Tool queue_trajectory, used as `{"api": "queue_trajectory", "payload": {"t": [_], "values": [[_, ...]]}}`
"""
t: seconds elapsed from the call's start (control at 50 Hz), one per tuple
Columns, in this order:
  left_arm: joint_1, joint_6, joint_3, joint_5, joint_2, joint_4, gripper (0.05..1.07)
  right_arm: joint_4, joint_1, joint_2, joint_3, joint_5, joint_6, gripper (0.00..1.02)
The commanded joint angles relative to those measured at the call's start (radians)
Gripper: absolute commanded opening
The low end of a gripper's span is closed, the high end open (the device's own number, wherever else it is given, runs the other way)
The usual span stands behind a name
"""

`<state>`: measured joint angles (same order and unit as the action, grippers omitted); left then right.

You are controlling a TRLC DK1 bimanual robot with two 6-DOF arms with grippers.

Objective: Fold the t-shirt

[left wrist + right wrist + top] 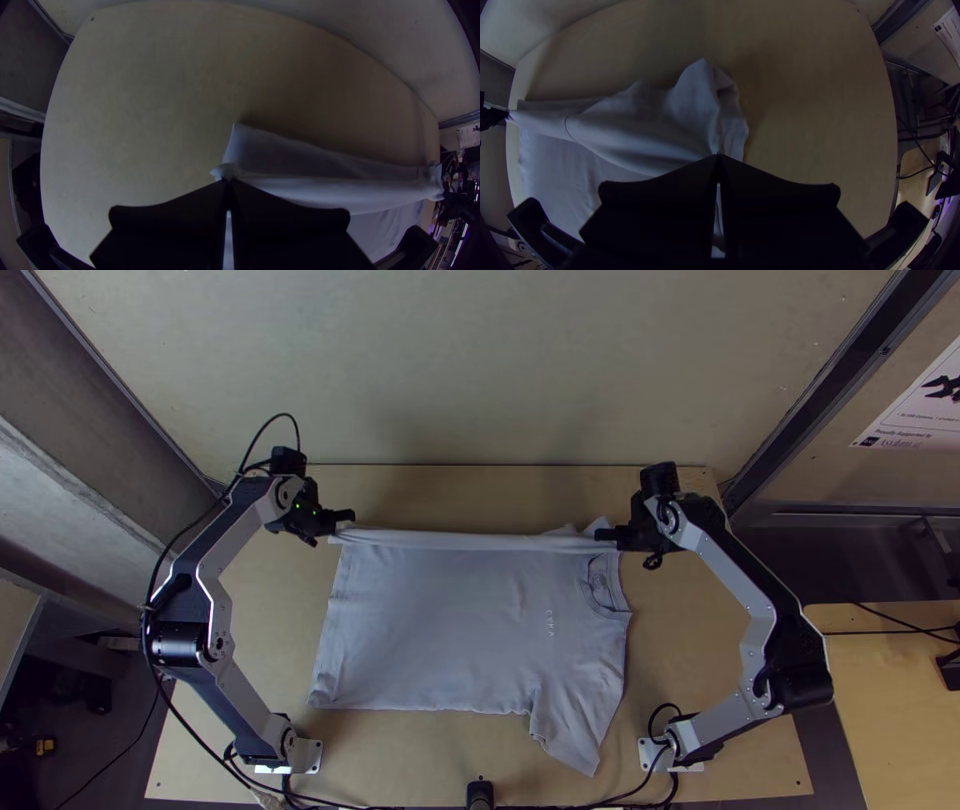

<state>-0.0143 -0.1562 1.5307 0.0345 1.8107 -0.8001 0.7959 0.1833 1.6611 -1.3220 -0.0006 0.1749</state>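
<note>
- A pale grey t-shirt (450,620) lies near the middle of the light wooden table (690,655), mostly spread flat, as I see it from here.
- Its collar (600,588) is towards the table's right side, its hem (328,620) towards the left. One sleeve (570,735) points at the table's near edge.
- Along the side nearest the table's far edge, a band of cloth (440,539) stretches straight between the two grippers, with more cloth lying on its near side.
- The folding looks barely begun to me: the cloth is gripped at both ends, but no finished fold lies on the table. The near sleeve is not tucked in. Left to do, I would judge, are the first long fold, the sleeves, and then making the bundle smaller.
- The left gripper (228,183), towards the table's far left, has its fingers closed together, pinching a small bunch of cloth at the hem end of the band.
- The right gripper (719,157), towards the table's far right, is also closed, nipping the cloth at the shoulder end, just beyond the collar.
- The next move probably calls for both grippers to carry the band evenly towards the table's near edge. If one lags, the thin cloth could skew or slip free.
- The two arms, left (210,595) and right (762,615), stand on either side of the table, framing the shirt.
</note>
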Motion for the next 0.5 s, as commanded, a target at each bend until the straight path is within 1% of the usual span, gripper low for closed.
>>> {"api": "queue_trajectory", "payload": {"t": [0.0, 0.24, 0.48], "values": [[-0.009, 0.015, -0.092, -0.005, -0.05, 0.024, 0.08, -0.018, 0.008, -0.044, 0.092, 0.017, 0.0, 0.02], [0.002, 0.007, -0.21, -0.007, -0.067, 0.084, 0.08, -0.1, 0.021, -0.069, 0.228, 0.03, 0.002, 0.02], [0.011, 0.007, -0.273, -0.007, -0.062, 0.156, 0.08, -0.173, 0.013, -0.023, 0.299, 0.056, 0.002, 0.02]]}}
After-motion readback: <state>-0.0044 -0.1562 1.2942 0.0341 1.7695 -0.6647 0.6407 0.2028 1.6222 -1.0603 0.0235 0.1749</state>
